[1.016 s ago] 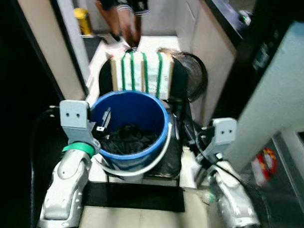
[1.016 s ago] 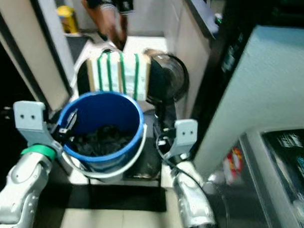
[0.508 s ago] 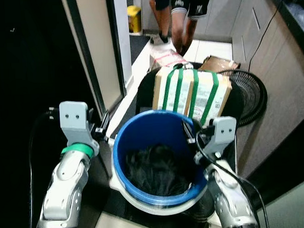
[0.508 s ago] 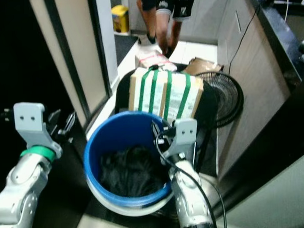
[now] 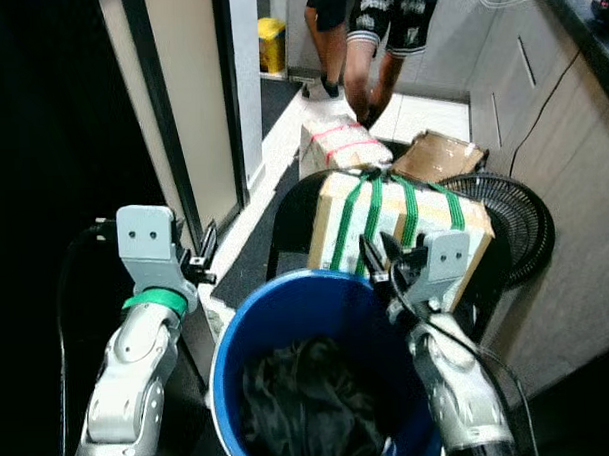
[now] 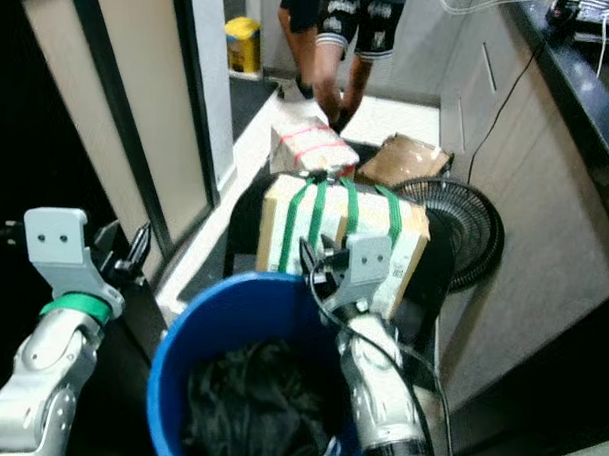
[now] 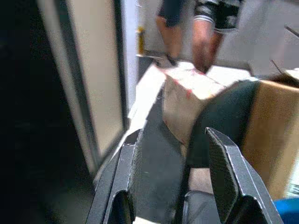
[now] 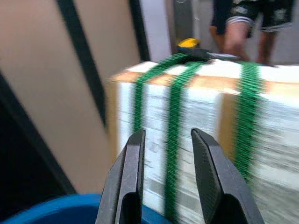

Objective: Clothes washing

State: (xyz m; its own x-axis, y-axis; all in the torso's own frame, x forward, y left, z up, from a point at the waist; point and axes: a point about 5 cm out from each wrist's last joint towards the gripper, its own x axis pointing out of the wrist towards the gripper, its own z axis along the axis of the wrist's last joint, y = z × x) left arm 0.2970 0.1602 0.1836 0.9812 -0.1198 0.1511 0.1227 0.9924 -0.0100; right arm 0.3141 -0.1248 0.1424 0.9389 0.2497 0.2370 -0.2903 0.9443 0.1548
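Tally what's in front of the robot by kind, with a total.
Blue bucket: 1
Dark clothes pile: 1
Boxes: 3 (green-strapped box, red-taped box, flat brown box)
Floor fan: 1
Yellow bin: 1
Total: 7

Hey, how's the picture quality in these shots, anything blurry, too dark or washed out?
Left eye view: fairly sharp, but the far left side is pure black shadow, and the clothes in the blue bucket are too dark for detail. Right wrist view: the green-strapped box is smeared by motion blur. Left wrist view: soft, the person's legs blurred, the left edge dark.
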